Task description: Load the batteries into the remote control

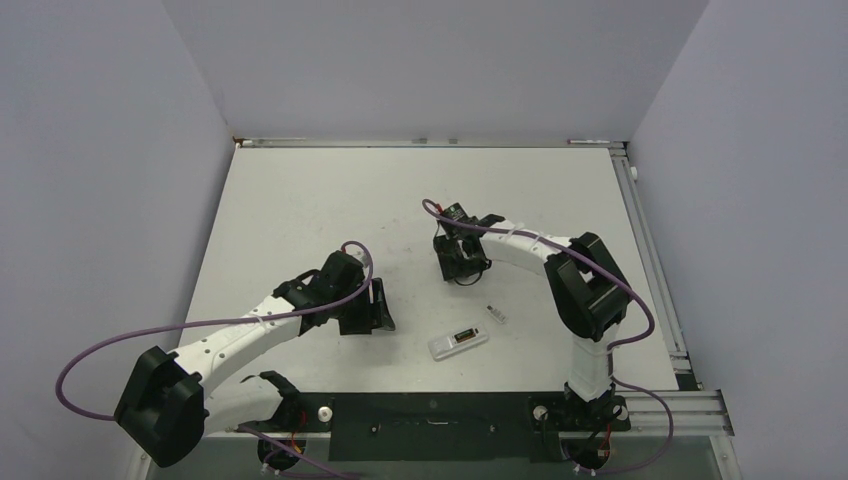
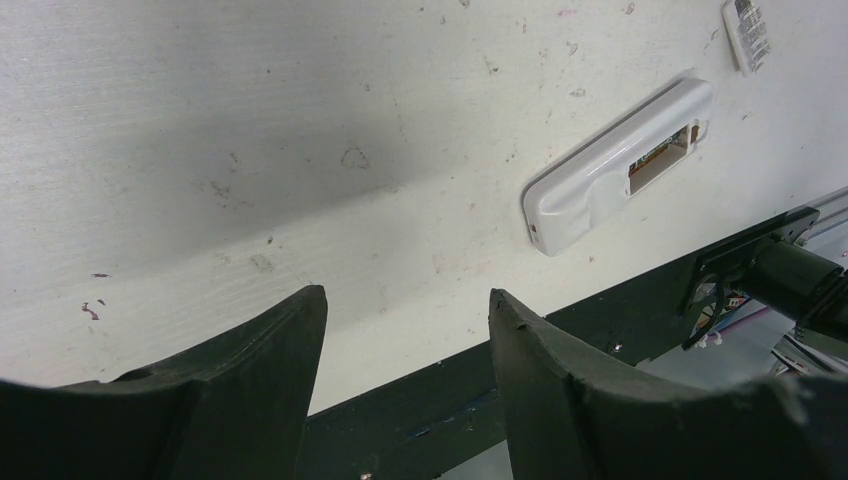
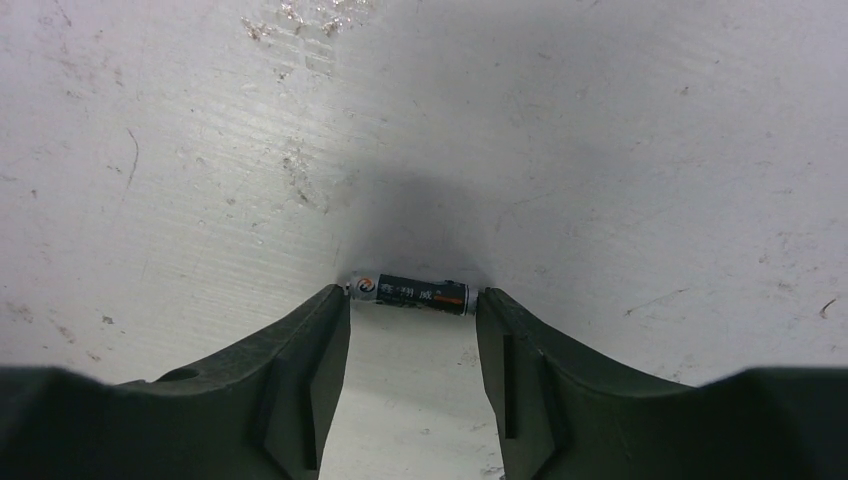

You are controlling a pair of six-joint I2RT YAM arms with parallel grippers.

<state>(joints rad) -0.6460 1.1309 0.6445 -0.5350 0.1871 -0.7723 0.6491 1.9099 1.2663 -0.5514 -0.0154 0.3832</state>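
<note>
The white remote control (image 1: 459,341) lies near the table's front edge with its dark battery slot up; it also shows in the left wrist view (image 2: 620,165). My left gripper (image 1: 383,305) (image 2: 408,295) is open and empty, to the left of the remote and apart from it. My right gripper (image 1: 462,268) (image 3: 413,298) is down at the table behind the remote, its fingertips pressing on the two ends of one black battery (image 3: 412,292) that lies crosswise between them. The other battery is in the remote's slot.
A small white cover piece (image 1: 495,313) (image 2: 748,33) lies just right of and behind the remote. The black base plate (image 1: 430,425) runs along the near edge. A metal rail (image 1: 650,250) borders the table's right side.
</note>
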